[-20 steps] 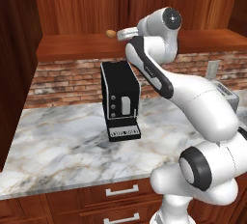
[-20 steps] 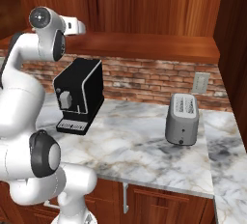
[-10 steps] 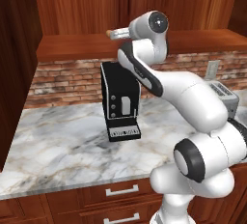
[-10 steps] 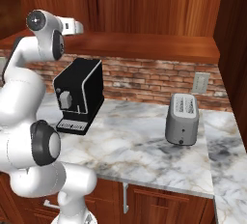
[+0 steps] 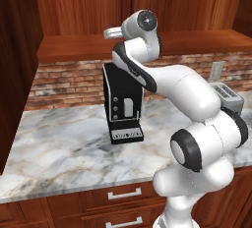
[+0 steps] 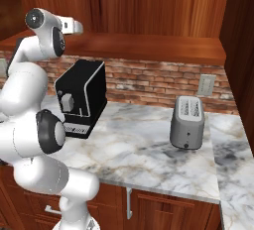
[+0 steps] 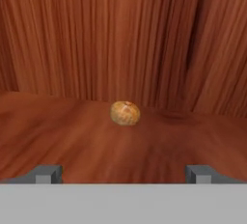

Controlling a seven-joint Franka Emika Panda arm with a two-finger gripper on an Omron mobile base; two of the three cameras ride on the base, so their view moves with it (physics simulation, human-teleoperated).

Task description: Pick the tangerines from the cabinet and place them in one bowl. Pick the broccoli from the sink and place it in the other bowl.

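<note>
One tangerine (image 7: 125, 113), small, round and orange-tan, lies on the reddish-brown shelf of the cabinet (image 7: 67, 136), straight ahead of my gripper (image 7: 123, 174) in the hand view. The two grey fingertips (image 7: 48, 174) stand wide apart, open, with nothing between them, and the fruit is still a short way beyond them. In the left base view my white hand (image 5: 112, 33) reaches over the open cabinet shelf (image 5: 74, 47). The right base view has the hand (image 6: 73, 26) above the same shelf (image 6: 149, 45). The second tangerine, the bowls, the broccoli and the sink are out of view.
A black coffee machine (image 5: 123, 104) stands on the marble counter (image 5: 64, 148) under the shelf, right below my arm. A silver toaster (image 6: 187, 121) sits further right. A brick backsplash (image 6: 149, 83) runs behind them, and drawers with silver handles (image 5: 123, 193) sit below the counter.
My arm has swung left along the shelf. A tangerine that showed beside the hand in the left base view a second ago is now hidden behind it. The base has not moved.
</note>
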